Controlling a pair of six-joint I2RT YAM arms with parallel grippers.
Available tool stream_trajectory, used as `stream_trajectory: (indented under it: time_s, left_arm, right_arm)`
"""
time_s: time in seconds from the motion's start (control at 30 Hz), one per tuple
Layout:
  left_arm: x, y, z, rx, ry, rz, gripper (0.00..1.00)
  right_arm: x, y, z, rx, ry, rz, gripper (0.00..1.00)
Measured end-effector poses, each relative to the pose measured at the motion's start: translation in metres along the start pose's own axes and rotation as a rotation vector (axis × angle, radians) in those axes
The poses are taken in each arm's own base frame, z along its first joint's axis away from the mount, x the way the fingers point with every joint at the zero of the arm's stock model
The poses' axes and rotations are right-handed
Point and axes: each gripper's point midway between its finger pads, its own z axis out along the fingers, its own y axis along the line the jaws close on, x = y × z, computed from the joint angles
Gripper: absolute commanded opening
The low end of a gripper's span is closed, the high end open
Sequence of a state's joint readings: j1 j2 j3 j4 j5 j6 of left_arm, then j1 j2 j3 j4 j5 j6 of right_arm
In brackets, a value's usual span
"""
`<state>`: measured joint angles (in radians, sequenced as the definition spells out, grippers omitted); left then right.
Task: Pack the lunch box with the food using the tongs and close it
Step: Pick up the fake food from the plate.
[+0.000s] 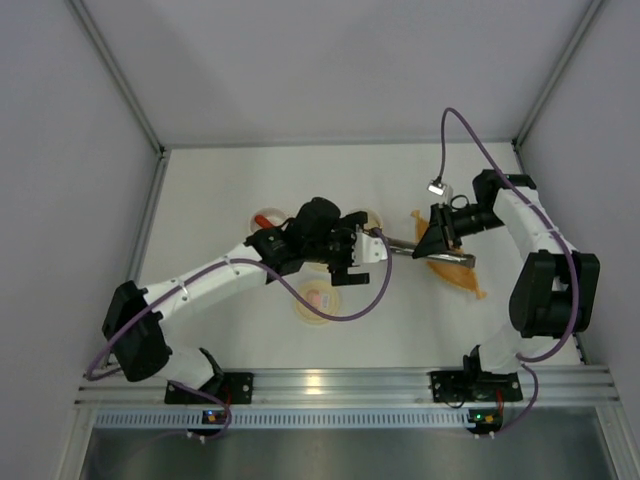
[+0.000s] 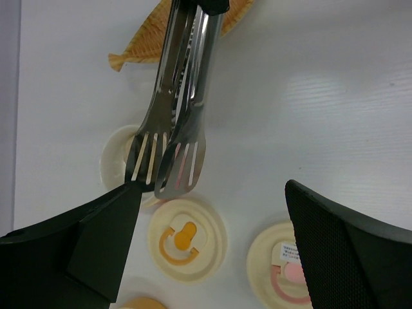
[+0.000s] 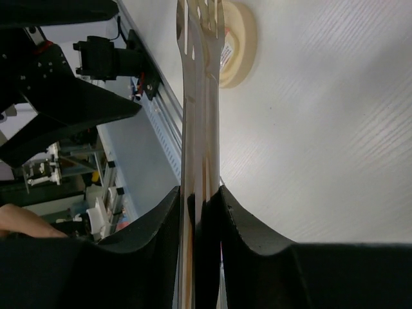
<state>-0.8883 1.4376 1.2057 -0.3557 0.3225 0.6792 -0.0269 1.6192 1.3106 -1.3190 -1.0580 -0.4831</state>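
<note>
Tongs (image 3: 199, 96), clamped in the right gripper (image 3: 201, 193), point their slotted tips toward the left gripper (image 2: 212, 187), spread wide, seemingly hovering well above a cream lid (image 2: 187, 238) on the surface (image 2: 322, 96).

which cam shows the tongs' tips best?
Left wrist: both slotted tips of the tongs show clearly, nearly together. Right wrist sees them edge-on, in the right gripper. Top shows only the shaft and handle end.
</note>
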Motion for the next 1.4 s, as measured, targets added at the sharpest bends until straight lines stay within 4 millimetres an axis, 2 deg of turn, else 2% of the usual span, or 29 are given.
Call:
stream_trajectory:
  time_s: [0.17, 0.4, 0.63, 0.87, 0.93, 0.97, 1.07, 1.4]
  left_arm:
    - [-0.01, -0.008, 0.023, 0.028, -0.019, 0.008, 0.98]
    - [-0.027, -0.007, 0.041, 0.002, -0.062, 0.039, 0.98]
    - [-0.025, -0.01, 0.06, -0.008, -0.038, 0.064, 0.98]
    - [-0.023, 0.003, 0.074, -0.052, -0.006, 0.079, 0.97]
    - [-0.023, 0.006, 0.077, -0.061, -0.001, 0.081, 0.92]
    - [-0.023, 0.007, 0.078, -0.061, 0.001, 0.082, 0.81]
    - [-0.024, 0.007, 0.079, -0.057, 0.003, 0.093, 0.66]
    - [-0.019, -0.003, 0.077, 0.002, 0.023, 0.118, 0.44]
  right_arm:
    - [0.0, 0.006, 0.004, -0.021, 0.009, 0.004, 0.28]
    - [0.002, 0.016, 0.013, -0.055, 0.031, -0.014, 0.28]
    - [0.001, 0.021, 0.014, -0.083, 0.024, -0.035, 0.28]
    - [0.003, 0.022, 0.02, -0.101, 0.038, -0.111, 0.28]
    - [0.004, 0.022, 0.022, -0.106, 0.047, -0.131, 0.28]
    - [0.004, 0.022, 0.024, -0.108, 0.051, -0.14, 0.28]
    - [0.005, 0.022, 0.024, -0.11, 0.054, -0.157, 0.3]
    - [0.005, 0.018, 0.029, -0.129, 0.064, -0.17, 0.4]
